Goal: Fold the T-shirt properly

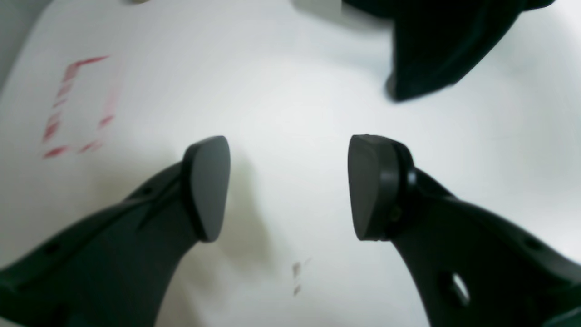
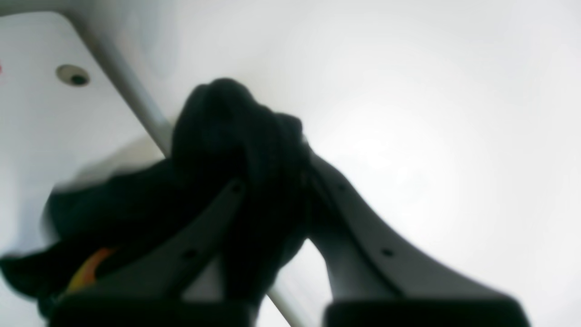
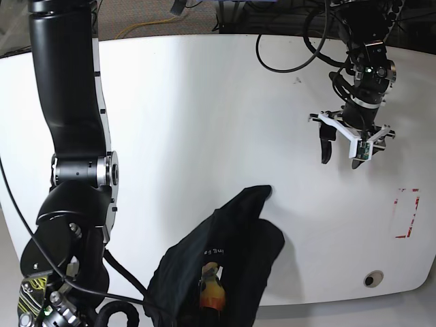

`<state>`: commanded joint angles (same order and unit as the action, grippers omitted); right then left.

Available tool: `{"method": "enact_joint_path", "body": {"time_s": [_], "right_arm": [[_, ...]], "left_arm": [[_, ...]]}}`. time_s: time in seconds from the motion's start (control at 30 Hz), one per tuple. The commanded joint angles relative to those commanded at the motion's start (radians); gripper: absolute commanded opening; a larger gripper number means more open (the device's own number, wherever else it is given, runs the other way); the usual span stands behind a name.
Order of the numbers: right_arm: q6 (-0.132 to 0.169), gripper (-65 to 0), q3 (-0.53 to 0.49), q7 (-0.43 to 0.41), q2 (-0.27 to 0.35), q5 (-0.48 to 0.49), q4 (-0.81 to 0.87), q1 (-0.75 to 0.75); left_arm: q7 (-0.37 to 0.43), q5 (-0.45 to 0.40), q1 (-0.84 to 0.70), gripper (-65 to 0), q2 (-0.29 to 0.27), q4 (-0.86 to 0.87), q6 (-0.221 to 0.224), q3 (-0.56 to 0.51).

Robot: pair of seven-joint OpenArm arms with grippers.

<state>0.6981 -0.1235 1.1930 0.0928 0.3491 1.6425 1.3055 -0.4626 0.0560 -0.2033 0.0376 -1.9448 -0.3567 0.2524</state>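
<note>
Two grippers: the right gripper (image 2: 268,150) is clamped on the bunched black T-shirt (image 3: 225,266), which hangs limp below it; the left gripper (image 1: 288,186) gapes empty, well apart. Soft, light fabric; grasp an edge

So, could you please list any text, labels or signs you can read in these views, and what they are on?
Small pale lettering on the T-shirt: too small to read.
Red dashed rectangle on the table at: a mark, no words.
Nothing else legible.

A white table (image 3: 204,122) with a red dashed rectangle (image 3: 407,212) and 1 round hole (image 3: 370,279).
</note>
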Motion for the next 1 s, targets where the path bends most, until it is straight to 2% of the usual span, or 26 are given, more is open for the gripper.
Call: {"method": "enact_joint_path", "body": {"time_s": [0.2, 0.43, 0.7, 0.87, 1.0], "right_arm": [[0.0, -65.0, 0.0, 0.0, 0.0, 0.0, 0.002, 0.0], [0.0, -65.0, 0.0, -0.003, -0.002, 0.0, 0.003, 0.0], [0.0, -65.0, 0.003, -0.005, -0.012, 0.0, 0.003, 0.0], [0.0, -65.0, 0.003, -0.005, -0.008, 0.0, 0.005, 0.0], [0.0, -65.0, 0.005, -0.005, -0.002, 0.0, 0.005, 0.0]], "left_arm": [[0.0, 0.0, 0.087, -26.7, 0.0, 0.143, 0.0, -0.071], [0.003, 0.0, 0.229, -26.7, 0.0, 0.419, -0.005, -0.207], [0.005, 0.002, 0.311, -26.7, -0.003, 0.549, -0.006, -0.35], [0.006, 0.003, 0.359, -26.7, -0.011, 0.632, -0.006, -0.393], [0.006, 0.003, 0.41, -26.7, -0.044, 0.738, -0.006, -0.41]]}}
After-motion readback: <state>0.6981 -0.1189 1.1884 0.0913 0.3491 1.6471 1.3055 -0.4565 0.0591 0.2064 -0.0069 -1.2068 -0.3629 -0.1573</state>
